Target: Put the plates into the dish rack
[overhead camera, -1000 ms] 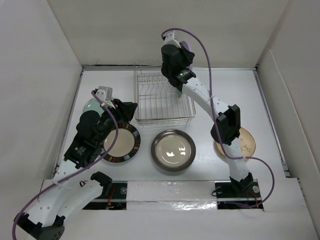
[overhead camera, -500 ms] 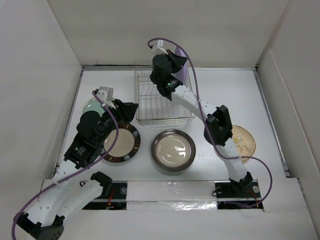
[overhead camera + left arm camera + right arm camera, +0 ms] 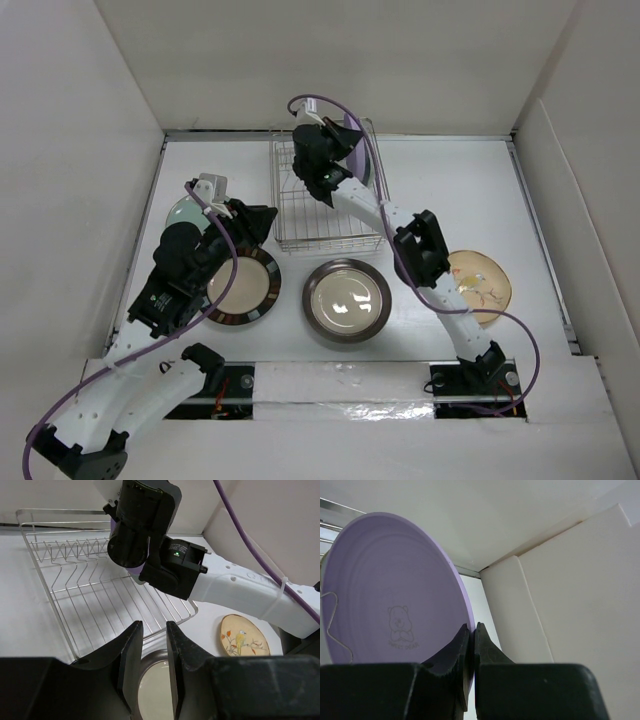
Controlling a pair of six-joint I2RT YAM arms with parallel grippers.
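Observation:
My right gripper [image 3: 343,150] is shut on the rim of the lavender plate [image 3: 361,152] and holds it on edge, upright, over the back right part of the chrome-wire dish rack [image 3: 300,215]. In the right wrist view the jaws [image 3: 472,630] pinch the plate [image 3: 390,595] with a rack wire [image 3: 330,630] beside it. My left gripper [image 3: 262,222] is open and empty, hovering by the rack's front left corner, above the brown-rimmed cream plate [image 3: 245,290]. Its wrist view [image 3: 152,635] looks over the grey-rimmed cream plate [image 3: 155,680] and the rack [image 3: 75,580].
The glossy grey-rimmed cream plate [image 3: 347,300] lies in front of the rack. The tan floral plate [image 3: 482,285] lies at the right, partly under the right arm, and shows in the left wrist view [image 3: 245,636]. A small pale green plate [image 3: 183,212] lies at the left. White walls surround the table.
My right arm has swung left, carrying the lavender plate from beyond the rack's back right corner to over the rack. The floral plate is more uncovered. The left arm has not moved.

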